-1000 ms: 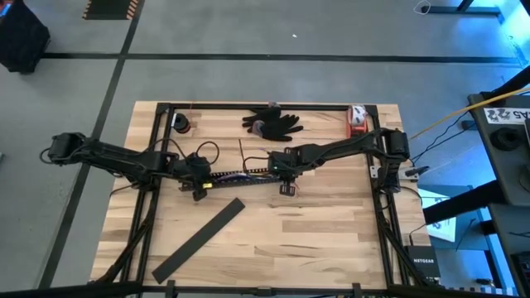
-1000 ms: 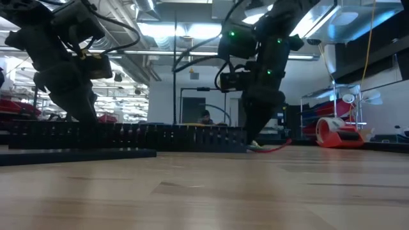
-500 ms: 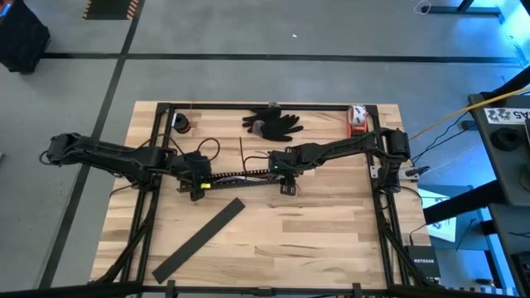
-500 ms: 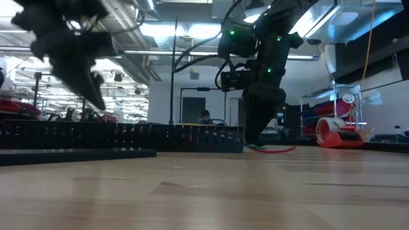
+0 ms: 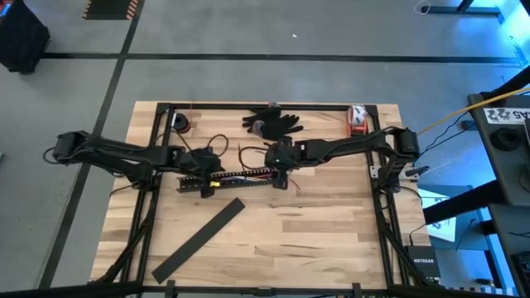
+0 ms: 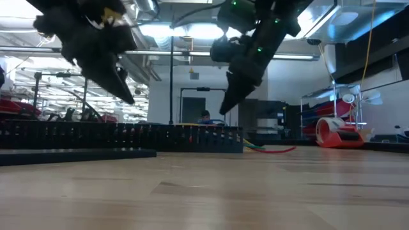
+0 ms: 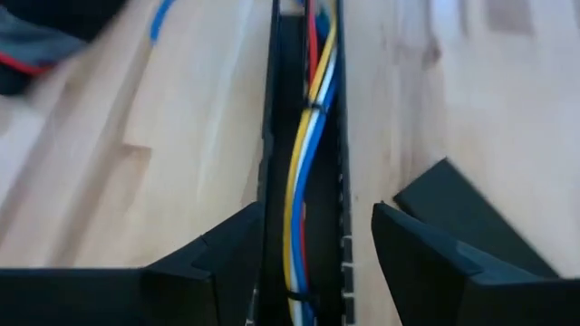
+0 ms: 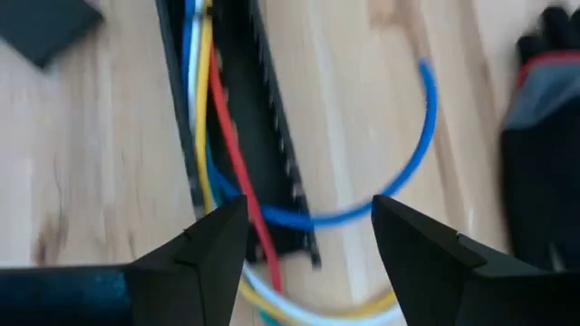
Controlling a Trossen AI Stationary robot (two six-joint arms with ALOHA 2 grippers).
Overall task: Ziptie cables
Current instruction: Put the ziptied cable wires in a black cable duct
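The cables (image 7: 306,154), yellow, blue, white and red, lie lengthwise in the long black comb-slotted bar (image 5: 240,176) at the table's middle. A thin dark band (image 7: 312,107) crosses the bundle; I cannot tell if it is the ziptie. At the bar's right end a blue wire (image 8: 412,172) loops out onto the table and a red wire (image 6: 275,149) trails out. My left gripper (image 7: 317,213) is open and empty above the bar's left part (image 5: 204,170). My right gripper (image 8: 308,208) is open and empty above the bar's right end (image 5: 279,165). Both hang clear of the bar in the low view.
A flat black strip (image 5: 199,240) lies slanted near the front left. A black glove (image 5: 273,122), a small black roll (image 5: 181,124) and a red and white object (image 5: 358,118) lie along the far edge. A black frame (image 5: 248,106) borders the table.
Both grippers have risen from the bar. My right gripper has lifted off the table at the red wire and gone a little toward the table's left and far edge. My left gripper has lifted and gone a little toward the table's right. The bar and cables stay put.
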